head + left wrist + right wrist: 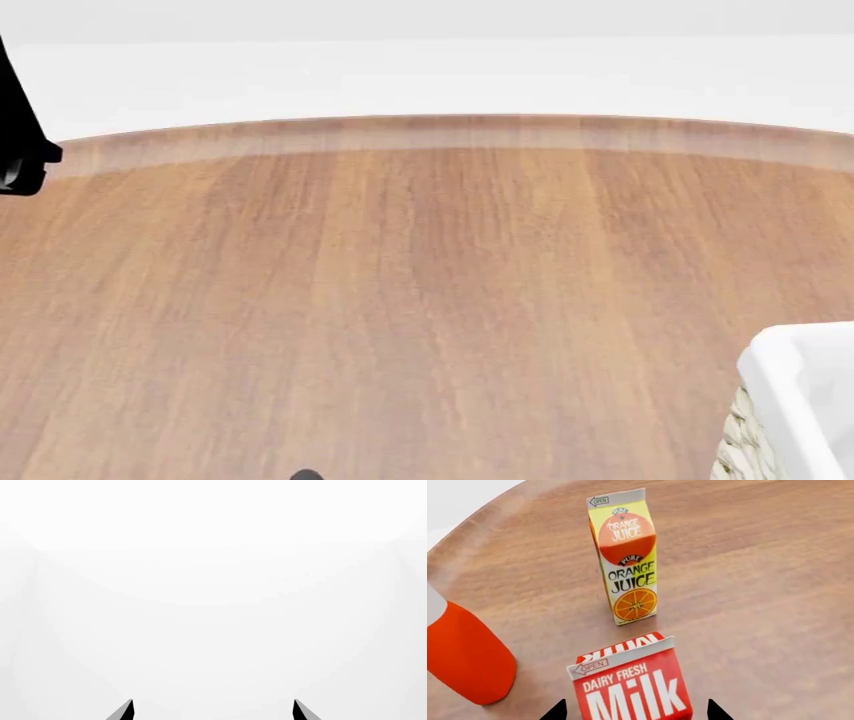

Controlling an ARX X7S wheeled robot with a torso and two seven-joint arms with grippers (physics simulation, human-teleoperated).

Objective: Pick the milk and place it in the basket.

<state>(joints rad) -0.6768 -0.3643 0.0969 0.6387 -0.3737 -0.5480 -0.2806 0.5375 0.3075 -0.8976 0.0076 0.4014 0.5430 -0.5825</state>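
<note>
Right gripper (635, 714) open astride the milk (630, 687), not yet clamped: approach step, next close and lift clear of the nearby juice carton (624, 557) and orange-red container (466, 661), then carry over open table (400, 300) to basket (794, 400); left gripper (213, 711) open, idle.

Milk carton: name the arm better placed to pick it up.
Right. In the right wrist view the milk stands upright between the open right tool tips, beside the orange juice carton. The left tool faces only blank white, no carton.
</note>
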